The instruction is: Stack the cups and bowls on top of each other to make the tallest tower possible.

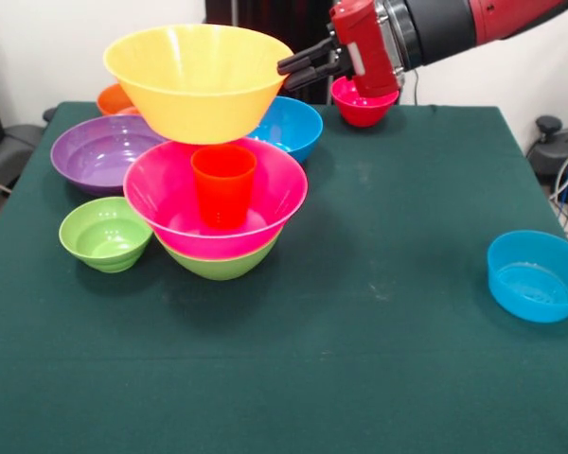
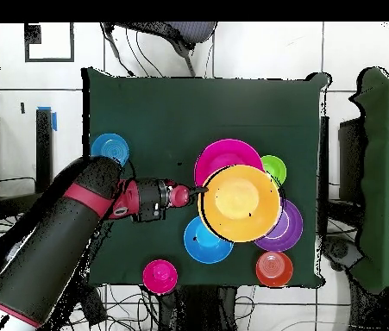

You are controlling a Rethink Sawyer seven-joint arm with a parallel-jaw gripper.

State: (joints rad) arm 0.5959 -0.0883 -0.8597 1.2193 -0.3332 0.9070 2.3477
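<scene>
The tower stands left of centre: a medium green bowl (image 1: 222,267) lowest, the large pink bowl (image 1: 265,194) in it, and the orange cup (image 1: 223,184) upright inside the pink bowl. My gripper (image 1: 289,64) is shut on the right rim of the large orange bowl (image 1: 194,80) and holds it level above and behind the cup. I cannot tell whether its base touches the cup. In the overhead view the gripper (image 2: 196,191) pinches the orange bowl (image 2: 239,202), which hides the cup and much of the pink bowl (image 2: 222,155).
Around the tower are a purple bowl (image 1: 97,151), a small orange bowl (image 1: 114,97), a small green bowl (image 1: 104,234) and a medium blue bowl (image 1: 292,125). A small red bowl (image 1: 362,106) is under the arm. A small blue bowl (image 1: 538,276) sits at the right edge.
</scene>
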